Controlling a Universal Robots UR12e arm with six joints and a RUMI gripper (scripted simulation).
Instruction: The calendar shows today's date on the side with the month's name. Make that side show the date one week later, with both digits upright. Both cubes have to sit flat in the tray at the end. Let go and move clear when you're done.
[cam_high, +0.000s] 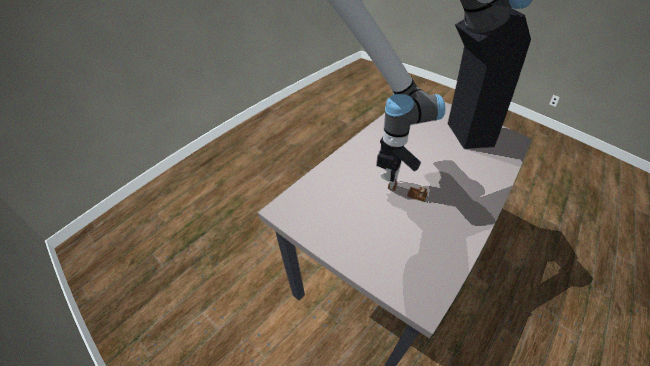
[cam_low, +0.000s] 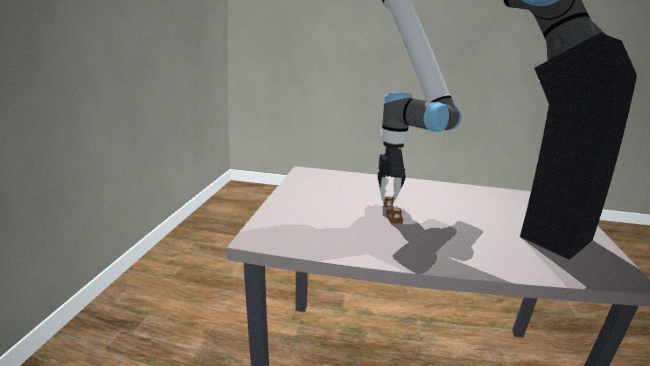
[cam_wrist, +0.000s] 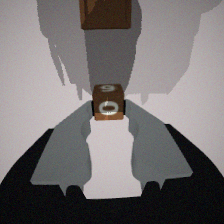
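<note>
A digit cube (cam_low: 388, 202) (cam_wrist: 108, 102) is being gripped by the nearly closed tool (cam_high: 393, 182) (cam_low: 390, 199) (cam_wrist: 108, 101) over the pale surface (cam_high: 340, 220) (cam_low: 310, 200) (cam_wrist: 25, 90) (grey walls (cam_high: 175, 60) (cam_low: 310, 75) are standing behind), the calendar (cam_high: 418, 193) (cam_low: 395, 219) (cam_wrist: 106, 15) being left nearby.

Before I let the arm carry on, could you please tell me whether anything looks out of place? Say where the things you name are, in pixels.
One digit cube (cam_low: 388, 202) (cam_wrist: 108, 102) is out of the calendar (cam_high: 418, 193) (cam_low: 395, 216), pinched in the gripper (cam_high: 393, 184) (cam_low: 390, 200) (cam_wrist: 108, 101); that suits the task. Nothing looks spilled or damaged.
</note>
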